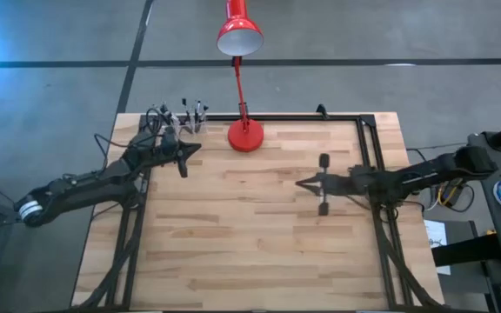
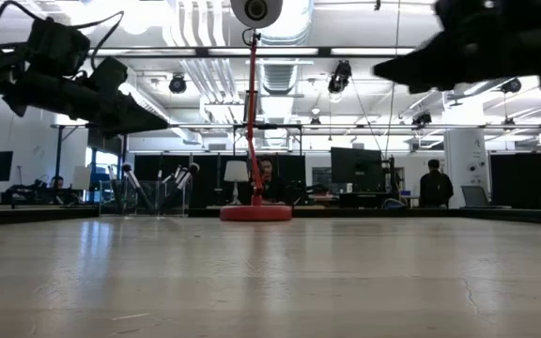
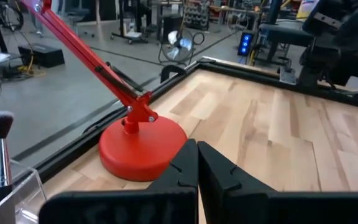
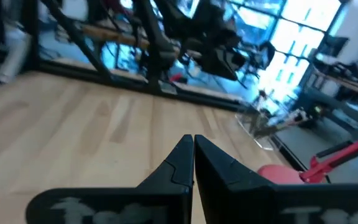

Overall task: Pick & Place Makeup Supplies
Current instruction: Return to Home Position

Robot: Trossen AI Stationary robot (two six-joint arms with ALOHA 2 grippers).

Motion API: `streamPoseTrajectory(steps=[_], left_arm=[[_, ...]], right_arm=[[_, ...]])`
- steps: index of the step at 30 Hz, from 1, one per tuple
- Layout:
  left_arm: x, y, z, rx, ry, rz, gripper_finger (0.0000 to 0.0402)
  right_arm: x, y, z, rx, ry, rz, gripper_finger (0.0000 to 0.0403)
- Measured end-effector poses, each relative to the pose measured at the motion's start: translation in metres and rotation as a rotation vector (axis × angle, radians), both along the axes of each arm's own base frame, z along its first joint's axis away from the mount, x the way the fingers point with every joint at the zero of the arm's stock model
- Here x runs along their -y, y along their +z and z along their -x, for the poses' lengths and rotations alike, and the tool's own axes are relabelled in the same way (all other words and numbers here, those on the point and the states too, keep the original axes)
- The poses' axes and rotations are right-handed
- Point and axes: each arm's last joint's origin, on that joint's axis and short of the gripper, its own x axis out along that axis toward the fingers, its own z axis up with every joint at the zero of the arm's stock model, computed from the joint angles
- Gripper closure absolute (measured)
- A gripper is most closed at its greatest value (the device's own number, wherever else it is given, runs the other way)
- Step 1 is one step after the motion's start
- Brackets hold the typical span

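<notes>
Wooden table [image 1: 259,252]: front half bare, nothing lying on the boards.

R gripper [image 1: 303,183]: over the right-centre of the table, tip pointing toward the middle. Low view shows it well above the top. Its fingers [image 4: 182,163] are pressed together w/ nothing between them.

L gripper [image 1: 197,149]: further back, over the far-left part of the table, tip aimed at the lamp base. Also held high off the surface. Its fingers [image 3: 185,167] meet flat, no gap, nothing held.

The two grippers are well apart and roughly face each other across the table.

Red desk lamp [image 1: 244,136]: round base sits on the boards at the far edge, about mid-width, near the L gripper tip. Stem rises; in the high view the shade hangs out past the far edge.

Transparent organizer [image 3: 28,186]: far-left corner of the table, beside the lamp base, just behind the L gripper.

Makeup brushes [image 1: 191,111]: all standing in the organizer, roughly upright, tips up. Exact count cannot be told. L wrist view shows one close up: dark fluffy head, silvery ferrule.

Beyond the table, low view: open workshop, monitor [image 2: 355,169], one person standing [image 2: 432,184], another person behind the lamp stem [image 2: 267,176].
</notes>
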Motion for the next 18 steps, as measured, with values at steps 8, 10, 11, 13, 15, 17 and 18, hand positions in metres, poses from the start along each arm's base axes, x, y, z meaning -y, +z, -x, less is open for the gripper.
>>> streamPoseTrajectory(steps=[8,10,11,13,15,17,18], left_arm=[[0.009,-0.01,0.007,0.023,-0.088,-0.019,0.0401],[0.011,-0.013,0.008,0.032,-0.111,-0.027,0.0401],[0.012,-0.015,0.009,0.042,-0.123,-0.035,0.0401],[0.015,-0.017,0.01,0.066,-0.162,-0.053,0.0401],[0.017,-0.02,0.012,0.086,-0.205,-0.069,0.0401],[0.019,-0.022,0.013,0.095,-0.238,-0.074,0.0401],[0.02,-0.022,0.013,0.099,-0.246,-0.077,0.0401]], right_arm=[[0.003,-0.011,0.051,0.105,0.048,-0.024,0.0394],[0.003,-0.012,0.06,0.121,0.066,-0.04,0.0394],[0.004,-0.013,0.064,0.126,0.074,-0.051,0.0394],[0.005,-0.014,0.072,0.13,0.08,-0.064,0.0394],[0.007,-0.014,0.079,0.126,0.07,-0.071,0.0394],[0.008,-0.014,0.086,0.137,0.059,-0.077,0.0394],[0.009,-0.013,0.089,0.145,0.055,-0.078,0.0394]])
